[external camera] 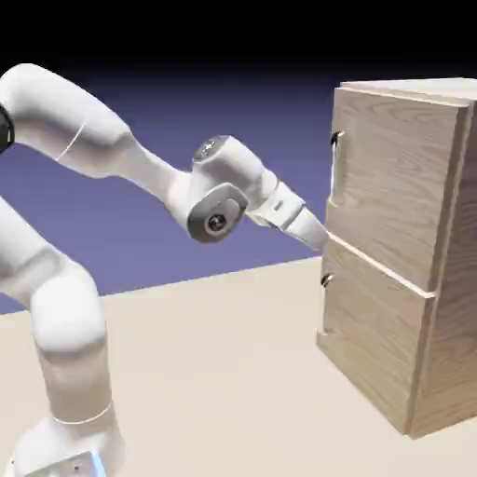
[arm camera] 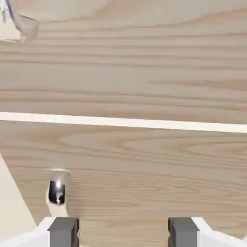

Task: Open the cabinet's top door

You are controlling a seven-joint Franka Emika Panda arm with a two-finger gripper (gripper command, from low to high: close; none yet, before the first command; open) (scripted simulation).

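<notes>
- Cabinet (external camera: pixel 410 252): tall light-wood-grain box, long axis upright, at 3 o'clock in the exterior view, standing on the beige tabletop (external camera: pixel 214 373).
- Top door (external camera: pixel 391 186): flat rectangular panel facing 9 o'clock, toward the arm; curved silver-grey handle (external camera: pixel 334 140) near its upper left edge.
- Lower door (external camera: pixel 368 340): shorter panel; a pale seam (arm camera: pixel 123 122) divides the two doors.
- Pincer (arm camera: pixel 123 230): grey fingertips spread apart, empty, close to the wood near the seam.

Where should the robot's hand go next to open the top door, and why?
Probably up a little, toward the top door's handle. The hand sits low at the cabinet, near the seam between the two doors, with nothing between its fingers. The top door looks shut, and its handle is higher.
</notes>
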